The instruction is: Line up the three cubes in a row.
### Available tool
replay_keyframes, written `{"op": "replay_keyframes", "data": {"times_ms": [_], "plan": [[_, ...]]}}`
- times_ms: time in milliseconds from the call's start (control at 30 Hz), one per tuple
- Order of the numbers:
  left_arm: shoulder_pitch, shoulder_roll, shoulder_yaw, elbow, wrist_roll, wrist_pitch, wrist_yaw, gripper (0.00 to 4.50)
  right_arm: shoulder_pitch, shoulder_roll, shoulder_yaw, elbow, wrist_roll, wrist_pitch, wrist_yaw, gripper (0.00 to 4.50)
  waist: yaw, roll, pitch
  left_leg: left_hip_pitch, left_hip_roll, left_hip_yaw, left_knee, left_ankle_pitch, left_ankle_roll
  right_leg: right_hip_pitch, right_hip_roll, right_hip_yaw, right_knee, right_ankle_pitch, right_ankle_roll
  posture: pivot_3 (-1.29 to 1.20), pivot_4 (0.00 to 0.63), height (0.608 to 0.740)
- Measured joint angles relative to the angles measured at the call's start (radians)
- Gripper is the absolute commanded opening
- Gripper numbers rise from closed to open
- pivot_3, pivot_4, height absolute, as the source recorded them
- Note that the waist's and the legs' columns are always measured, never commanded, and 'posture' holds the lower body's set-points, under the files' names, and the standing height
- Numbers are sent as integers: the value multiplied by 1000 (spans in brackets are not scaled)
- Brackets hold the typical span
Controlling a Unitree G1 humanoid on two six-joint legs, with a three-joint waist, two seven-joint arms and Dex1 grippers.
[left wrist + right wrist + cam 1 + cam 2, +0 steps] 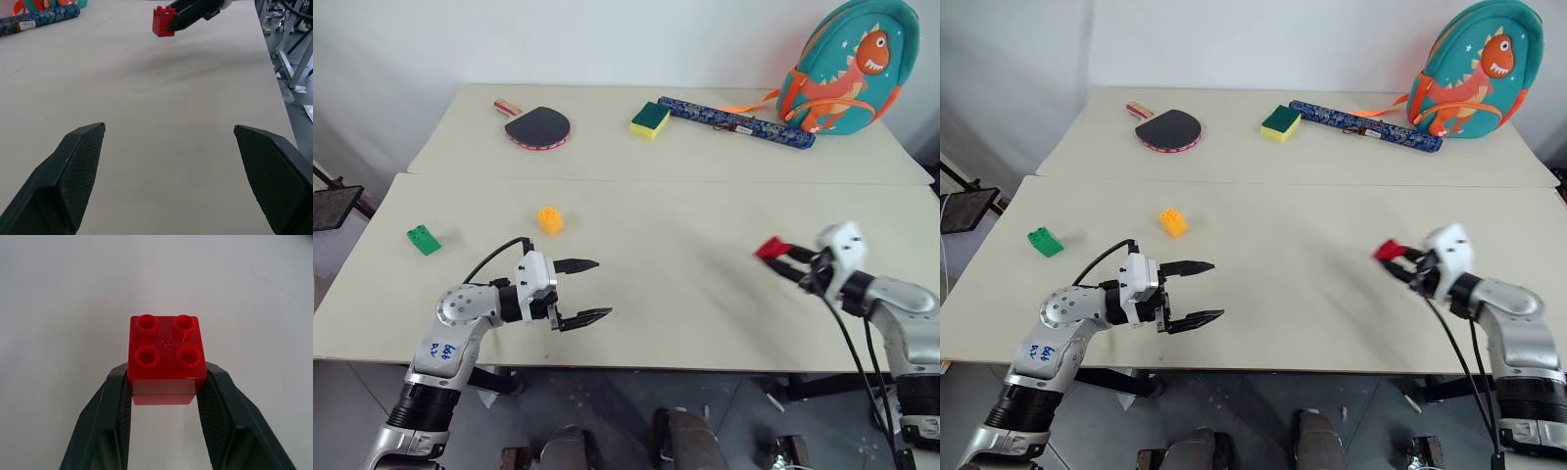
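three cubes are in view, one of each colour. the red cube [165,357] sits clamped between the two black fingers of the right gripper [785,258], lifted above the near table [685,313] over its right side; the right wrist view shows four studs on its top face and a finger pad pressed against each side wall. the left wrist view also catches this cube at the tip of the right gripper, with a soft shadow on the tabletop under it.

the yellow-orange cube [549,219] rests on the near table left of centre, and the green cube [423,239] lies further left, near the table's left edge (the two are well apart, and both are far from the red one).

the left gripper [586,291] hangs over the front left part of the near table with its two fingers spread wide and nothing between them, pointing toward the right; the yellow-orange cube is just beyond it.

on the far table [607,157] there are four other things: one table-tennis paddle [536,126], one yellow-and-green sponge [650,119], one long patterned blue pouch [734,121] and one teal dinosaur backpack [850,65].
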Motion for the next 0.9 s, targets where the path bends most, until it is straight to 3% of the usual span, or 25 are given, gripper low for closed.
{"op": "replay_keyframes", "data": {"times_ms": [133, 500, 800, 900], "plan": [[45, 33, 37, 2, -8, 0, -16, 4500, -175, 39, 174, 66, -53, -49, 183, 1467, 5, 0, 0, -1, -1, 0, 1, 0, 0, -1, -1, -1, 0, 0, 0, 0, 150, 740], [106, 47, 73, -79, -21, 40, 29, 4500, -348, 170, 274, 420, -160, -247, 293, 1467, 5, 0, 1, -2, -1, 0, 1, -1, 1, -1, -3, -3, 2, 0, 0, 0, 150, 740], [214, 39, 213, -122, -47, 74, 131, 4500, -360, 188, 244, 483, -163, -286, 300, 4432, 2, 1, 1, -1, 0, 0, 1, -1, 0, -1, -3, -3, 2, 0, 0, 0, 150, 740], [260, -12, 310, -121, -73, 63, 208, 4500, -347, 186, 194, 459, -132, -321, 302, 4470, 3, 1, 1, -1, 0, 0, 1, -1, 0, -1, -3, -3, 2, 0, 0, 0, 150, 740]]}}
